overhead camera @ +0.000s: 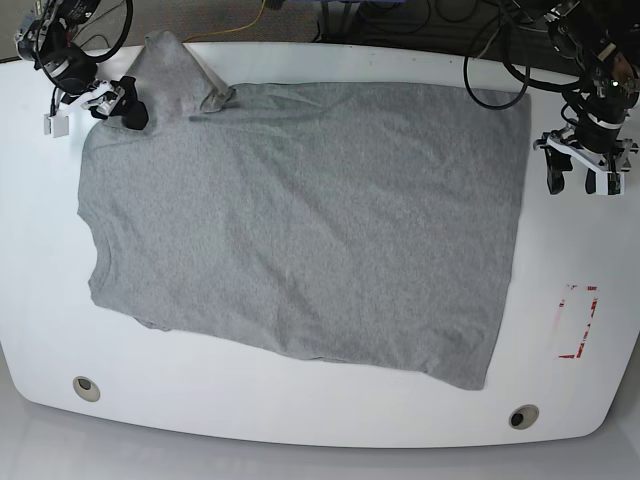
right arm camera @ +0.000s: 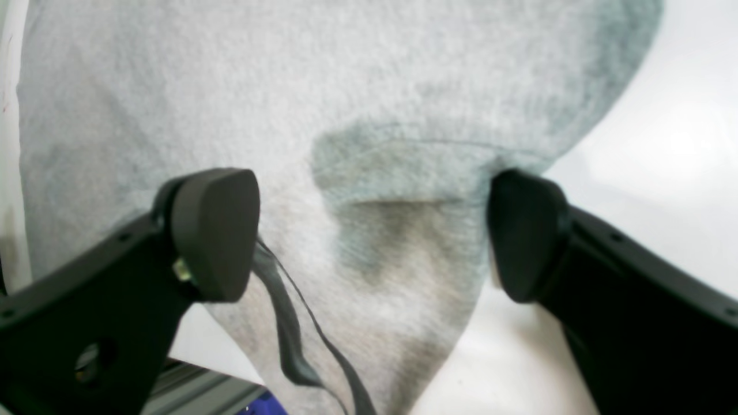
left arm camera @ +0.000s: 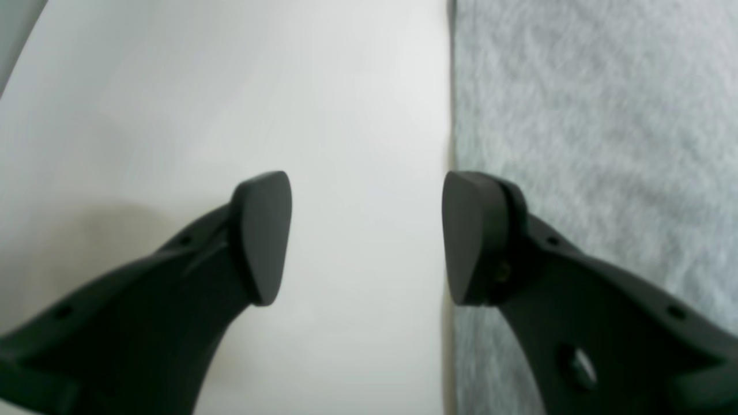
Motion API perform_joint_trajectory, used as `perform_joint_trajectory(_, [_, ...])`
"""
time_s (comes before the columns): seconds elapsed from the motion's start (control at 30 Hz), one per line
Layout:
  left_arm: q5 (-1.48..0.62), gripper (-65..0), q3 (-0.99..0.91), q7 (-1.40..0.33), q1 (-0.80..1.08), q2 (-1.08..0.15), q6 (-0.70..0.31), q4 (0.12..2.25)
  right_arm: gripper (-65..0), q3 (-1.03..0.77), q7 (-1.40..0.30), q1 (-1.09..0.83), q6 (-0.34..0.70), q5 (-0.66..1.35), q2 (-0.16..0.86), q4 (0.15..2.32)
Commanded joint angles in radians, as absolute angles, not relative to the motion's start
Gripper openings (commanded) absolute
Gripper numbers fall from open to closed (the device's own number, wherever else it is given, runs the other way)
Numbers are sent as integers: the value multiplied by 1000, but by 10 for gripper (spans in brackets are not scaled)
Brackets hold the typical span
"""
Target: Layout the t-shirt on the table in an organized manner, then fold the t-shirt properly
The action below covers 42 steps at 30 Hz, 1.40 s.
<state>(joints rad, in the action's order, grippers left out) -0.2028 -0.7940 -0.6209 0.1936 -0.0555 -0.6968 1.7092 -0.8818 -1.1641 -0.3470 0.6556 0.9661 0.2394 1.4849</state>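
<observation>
Spanning most of the white counter, the grey t-shirt is spread flat. Right claw is held released over the sleeve; left claw released beside the hem.

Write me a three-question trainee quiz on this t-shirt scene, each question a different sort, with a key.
1. True or false: the t-shirt lies spread on the table with no lettering showing.
2. Multiple choice: the left gripper sits with its open jaws
A. clamped on the collar
B. empty, beside the shirt's edge
C. around a sleeve
3. Fill in: the right gripper is open, its fingers either side of a bunched ____ near the shirt's top corner.

Key:
1. True; only plain grey fabric shows.
2. B; one finger is over bare white table, the other at the fabric's edge.
3. Sleeve; it is folded up and not yet laid flat.
</observation>
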Motion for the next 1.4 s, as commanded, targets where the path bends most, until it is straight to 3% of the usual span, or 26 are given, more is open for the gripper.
perform_joint_trajectory(0.0, [-220,-263,-797,-596,189,-68,-698,1730,-66,-881,-1194,-352,650,943,243,1489])
perform_joint_trajectory(0.13, [-220,-263,-797,-596,194,-68,-698,1730,-69,-881,-1194,-351,650,941,243,1489])
perform_joint_trajectory(0.27, [-220,-263,-797,-596,206,-70,-698,1730,-139,-881,-1194,-351,648,941,243,1489])
perform_joint_trajectory(0.37, [-220,-263,-797,-596,208,-70,-698,1730,-241,-880,-1194,-348,650,941,243,1489])
perform_joint_trajectory(0.6, [-220,-263,-797,-596,213,-70,-698,1730,-563,-880,-1194,-335,648,938,246,1488])
perform_joint_trajectory(0.67, [-220,-263,-797,-596,223,-68,-698,1730,-613,-863,-1194,-335,648,938,249,1488])
perform_joint_trajectory(1.37, [-222,-258,-874,-789,268,-64,-698,1732,-636,-828,-1194,-331,645,938,265,1488])
